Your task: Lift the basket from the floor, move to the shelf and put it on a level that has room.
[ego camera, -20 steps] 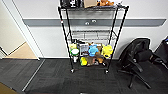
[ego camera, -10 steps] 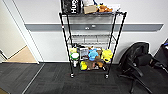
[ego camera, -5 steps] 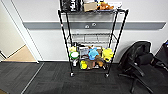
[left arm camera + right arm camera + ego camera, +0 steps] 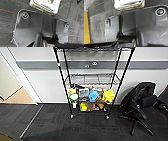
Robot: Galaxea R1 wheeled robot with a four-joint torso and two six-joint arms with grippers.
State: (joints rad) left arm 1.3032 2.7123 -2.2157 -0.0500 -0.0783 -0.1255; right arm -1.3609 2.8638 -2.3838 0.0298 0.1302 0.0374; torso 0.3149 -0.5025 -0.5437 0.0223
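The basket (image 4: 44, 7) has cream woven-mesh sides and a magazine cover on top; its print is unreadable. I cannot tell either hand's state.

Plenty of open dark floor (image 4: 75, 127) in front of the shelf (image 4: 91, 84), nothing lying on it there. Bottom tier of the shelf stuffed full with bright soft toys, edge to edge, no gap to reach through. Next tier up (image 4: 92, 79) bare wire, open between the thin poles at its front edge. Black office chair (image 4: 141, 105) standing near the shelf's right-hand poles, its legs spread out over the floor. White wall (image 4: 45, 84) right behind the shelf's back edge.
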